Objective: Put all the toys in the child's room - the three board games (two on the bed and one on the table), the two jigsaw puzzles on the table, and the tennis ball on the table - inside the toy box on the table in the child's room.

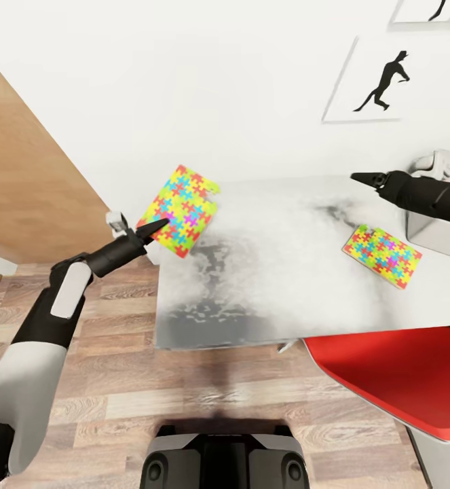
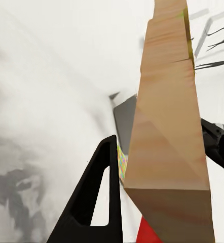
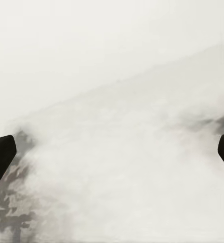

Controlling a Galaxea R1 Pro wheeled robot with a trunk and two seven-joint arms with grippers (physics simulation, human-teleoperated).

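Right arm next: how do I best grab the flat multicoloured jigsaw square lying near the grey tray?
Take its near edge, facing the robot. The multicoloured jigsaw square lies thin and flat on the pale table, so a top-down pinch likely finds nothing to close on. Bring the open right gripper in low from the robot's side, one of its fingers sliding under that edge.

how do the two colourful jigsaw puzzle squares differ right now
The multicoloured jigsaw puzzle square at the left end effector is lifted and tilted at the pale grey-white table's far left corner; the multicoloured jigsaw puzzle square near the grey toy box lies flat, untouched. The first looks bigger in the head view. Both share pink, yellow, blue and green interlocking pieces.
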